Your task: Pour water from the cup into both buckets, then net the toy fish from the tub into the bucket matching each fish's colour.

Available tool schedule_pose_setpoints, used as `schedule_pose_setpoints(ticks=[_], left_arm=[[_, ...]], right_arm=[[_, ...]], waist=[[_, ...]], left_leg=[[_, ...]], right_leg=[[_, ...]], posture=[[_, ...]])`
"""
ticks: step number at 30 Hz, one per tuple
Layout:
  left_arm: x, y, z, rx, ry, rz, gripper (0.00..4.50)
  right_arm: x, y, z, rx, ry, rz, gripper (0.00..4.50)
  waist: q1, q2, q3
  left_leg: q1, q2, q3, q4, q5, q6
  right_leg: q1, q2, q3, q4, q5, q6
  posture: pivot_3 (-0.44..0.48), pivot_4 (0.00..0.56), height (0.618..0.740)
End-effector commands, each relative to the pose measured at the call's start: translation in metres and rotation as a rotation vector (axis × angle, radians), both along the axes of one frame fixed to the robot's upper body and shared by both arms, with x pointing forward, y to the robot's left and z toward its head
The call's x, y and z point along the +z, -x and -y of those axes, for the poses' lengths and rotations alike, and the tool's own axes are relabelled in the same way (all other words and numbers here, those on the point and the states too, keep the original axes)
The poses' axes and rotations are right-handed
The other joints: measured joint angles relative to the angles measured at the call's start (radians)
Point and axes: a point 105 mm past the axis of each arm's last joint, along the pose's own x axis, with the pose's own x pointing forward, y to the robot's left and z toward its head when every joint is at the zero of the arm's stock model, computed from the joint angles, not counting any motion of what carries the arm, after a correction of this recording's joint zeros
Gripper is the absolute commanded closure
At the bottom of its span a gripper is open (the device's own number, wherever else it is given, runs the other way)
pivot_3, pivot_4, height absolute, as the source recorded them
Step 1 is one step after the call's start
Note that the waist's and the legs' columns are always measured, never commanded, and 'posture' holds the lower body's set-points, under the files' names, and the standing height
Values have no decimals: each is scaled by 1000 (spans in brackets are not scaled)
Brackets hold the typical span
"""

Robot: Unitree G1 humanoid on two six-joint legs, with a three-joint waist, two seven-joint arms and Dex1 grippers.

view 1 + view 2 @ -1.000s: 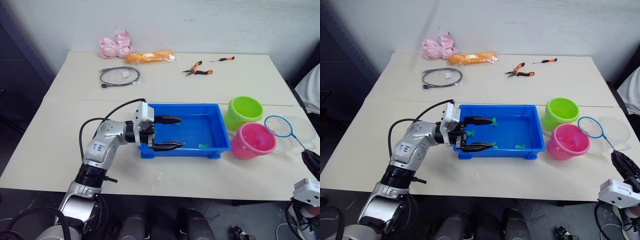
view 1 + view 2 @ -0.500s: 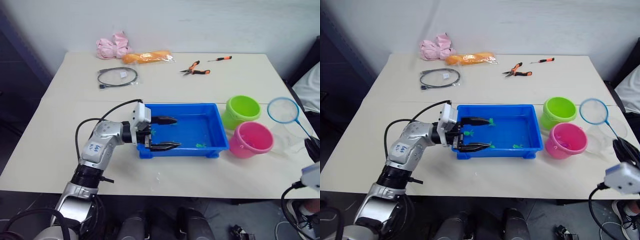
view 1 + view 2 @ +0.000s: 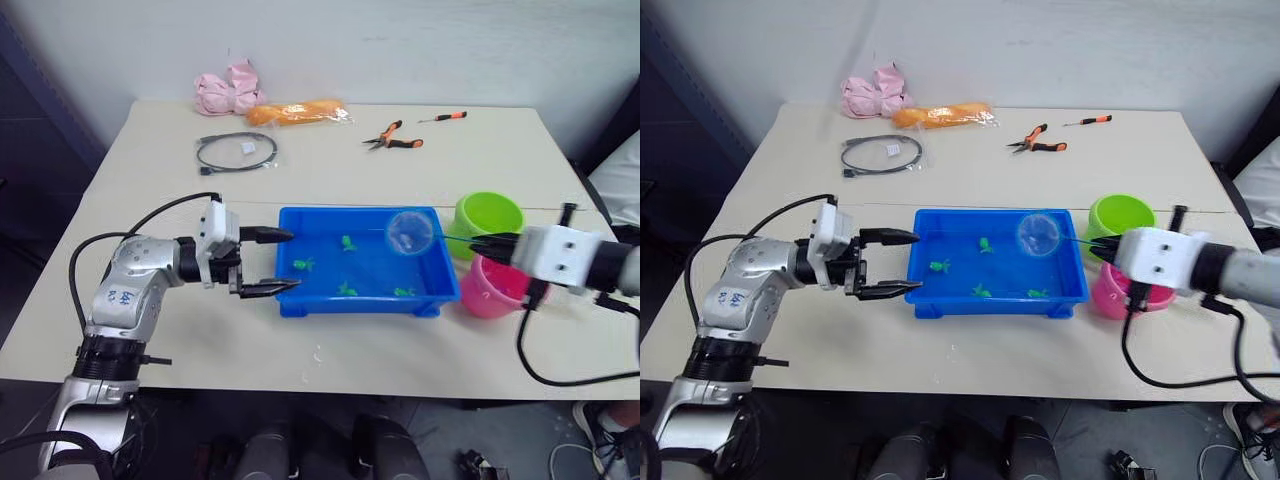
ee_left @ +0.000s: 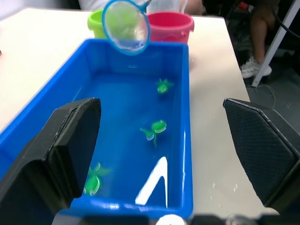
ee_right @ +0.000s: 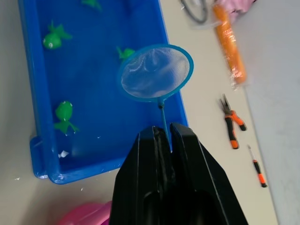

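Note:
The blue tub (image 3: 330,211) sits mid-table with several green toy fish (image 3: 347,242) lying in shallow water. My right gripper (image 3: 484,243) is shut on the thin handle of the net (image 3: 409,231), whose light blue hoop hangs over the tub's far right part. The right wrist view shows that hoop (image 5: 155,72) above the fish (image 5: 63,112). My left gripper (image 3: 292,260) is open and empty, with its tips at the tub's left end. The green bucket (image 3: 490,215) and the pink bucket (image 3: 490,295) stand right of the tub, the pink one partly behind my right gripper. A clear cup (image 4: 165,5) shows behind the buckets.
At the back of the table lie orange-handled pliers (image 3: 393,138), a small screwdriver (image 3: 445,117), a coiled black cable (image 3: 238,152), an orange packet (image 3: 296,112) and a pink cloth (image 3: 228,88). A person in white (image 3: 615,175) sits off the right edge.
My right arm has swung the net from beyond the buckets leftward to over the tub. The left gripper has drawn back from over the tub to its left end and stayed open.

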Motion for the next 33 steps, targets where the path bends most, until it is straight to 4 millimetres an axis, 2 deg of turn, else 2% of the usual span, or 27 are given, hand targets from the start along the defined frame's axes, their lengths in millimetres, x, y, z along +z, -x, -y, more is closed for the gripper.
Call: schedule_pose_setpoints(ticks=[1,6,11,14,17,21,33], left_arm=[[4,8,-1,-19,-29,20,33],[5,11,-9,12,-42,37,33],[3,14,-10,29,-38,42,33],[2,16,-8,32,-36,44,33],[2,17,-9,40,-31,49,33],[1,20,-9,50,-28,49,33],[1,21,-8,66,-14,49,33]], right_arm=[[-7,-11,-1,9,101,-25,4500],[-20,-20,1,26,201,-116,4500],[-36,-16,8,32,270,-216,4500],[-43,-14,4,44,270,-262,4500],[-44,-14,-3,34,208,-311,4500],[-45,-16,2,3,209,-357,4500],[-35,-30,11,-229,-135,-523,4500]], waist=[[1,0,0],[5,0,0],[6,0,0],[6,0,0],[4,0,0],[3,0,0],[-4,0,0]], left_leg=[[0,0,0,0,0,0],[-1,0,0,0,0,0],[-1,0,0,0,0,0],[-1,0,0,0,0,0],[-1,0,0,0,0,0],[-1,1,-1,0,0,-1],[-1,1,-2,0,0,-1]], right_leg=[[0,0,0,1,0,0],[0,1,-2,2,0,0],[0,1,-2,2,0,0],[0,1,-2,2,0,0],[1,1,-2,2,0,0],[0,1,-2,2,0,0],[1,1,-3,2,0,0]], posture=[[0,150,740],[0,150,740],[0,150,740],[0,150,740],[0,150,740],[0,150,740],[0,150,740]])
